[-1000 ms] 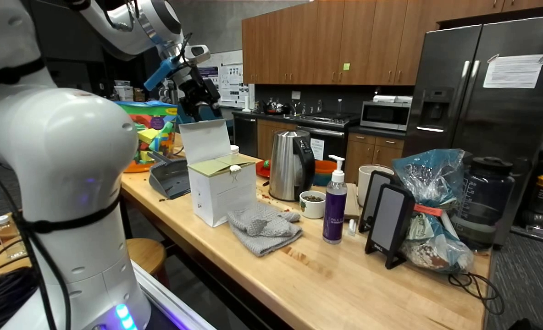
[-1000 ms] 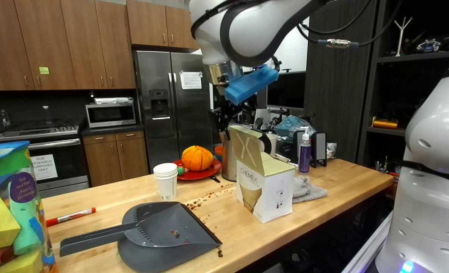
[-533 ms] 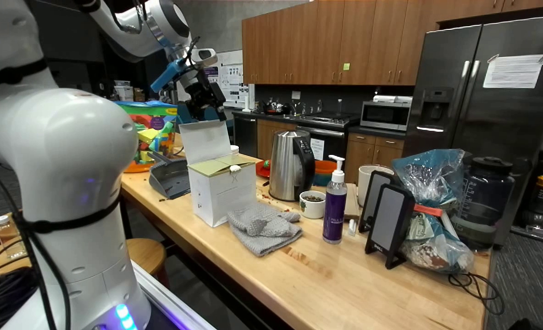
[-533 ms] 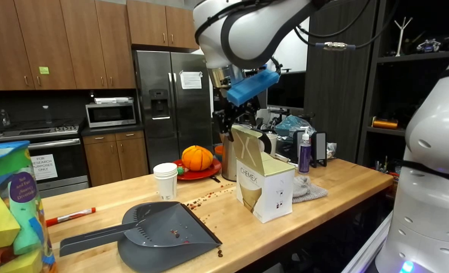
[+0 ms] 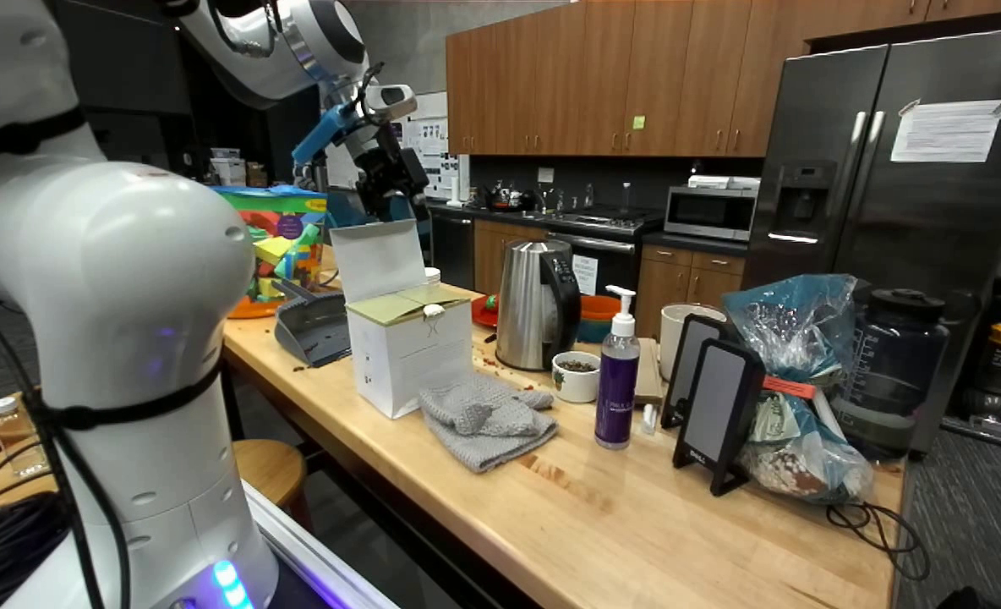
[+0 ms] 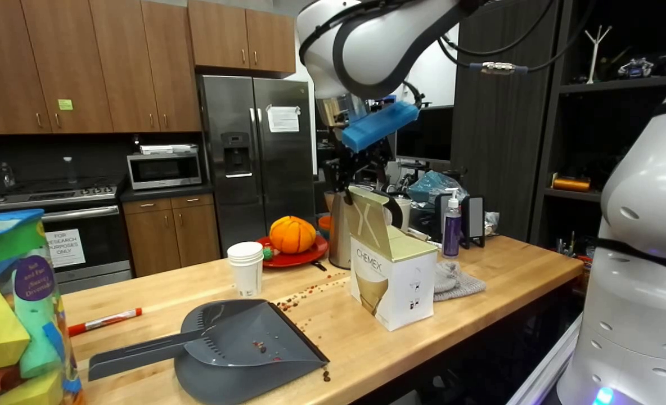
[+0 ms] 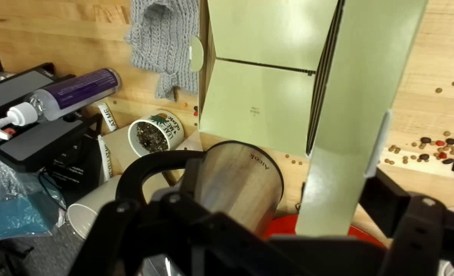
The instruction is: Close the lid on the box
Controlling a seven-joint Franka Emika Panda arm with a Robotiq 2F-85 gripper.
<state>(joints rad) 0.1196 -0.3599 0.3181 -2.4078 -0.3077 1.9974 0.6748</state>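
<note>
The white cardboard box (image 5: 412, 359) stands upright on the wooden table; it also shows in an exterior view (image 6: 396, 287). Its lid (image 5: 378, 258) stands up from one top edge, with its pale green inner side showing in an exterior view (image 6: 368, 224). The wrist view shows the box's closed inner flaps (image 7: 259, 103) and the raised lid (image 7: 349, 115). My gripper (image 7: 288, 191) is open, its fingers wide apart. One finger is beside the lid's outer edge; I cannot tell if they touch. In both exterior views the gripper (image 5: 395, 207) is at the lid's top edge.
A steel kettle (image 5: 527, 304) stands close to the box, partly under the gripper in the wrist view. A grey cloth (image 5: 488, 419) lies against the box. A dustpan (image 6: 248, 349), paper cups (image 6: 246, 267), a red plate (image 6: 305, 256) and a pump bottle (image 5: 617, 381) are also on the table.
My gripper has moved right along the lid's top edge in both exterior views. The box has not visibly moved, but the lid has tipped slightly toward closing.
</note>
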